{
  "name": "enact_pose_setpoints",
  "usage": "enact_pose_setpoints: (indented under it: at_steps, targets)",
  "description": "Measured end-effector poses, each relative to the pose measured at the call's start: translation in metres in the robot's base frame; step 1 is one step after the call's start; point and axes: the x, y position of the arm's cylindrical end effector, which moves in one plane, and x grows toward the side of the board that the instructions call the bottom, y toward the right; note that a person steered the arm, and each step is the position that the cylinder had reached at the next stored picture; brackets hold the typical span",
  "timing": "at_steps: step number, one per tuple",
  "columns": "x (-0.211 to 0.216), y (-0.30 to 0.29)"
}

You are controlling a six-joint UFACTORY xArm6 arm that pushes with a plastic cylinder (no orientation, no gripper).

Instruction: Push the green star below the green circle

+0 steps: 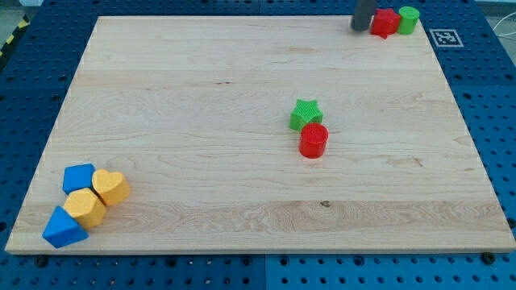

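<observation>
Standing at the view's top right, my tip [360,28] sits just left of the red block [384,22] | no claw, bare rod, holding nothing | green star [305,113] mid-board, touching red cylinder [314,140] | green circle [409,19] top right | advice: circle below-left of star, push up-right, stopping beneath circle, avoiding the cylinder.

red cylinder [314,140] — centre | red block [384,22] — top right | blue [78,176], yellow blocks [110,186] — bottom left
</observation>
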Motion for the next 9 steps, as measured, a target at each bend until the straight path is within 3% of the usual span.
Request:
enact_pose_setpoints:
  at_steps: [2,4,7,9]
  targets:
    - [0.099,-0.127]
    - [0.214,-0.128]
    - [0.206,-0.070]
    - [0.160,-0.055]
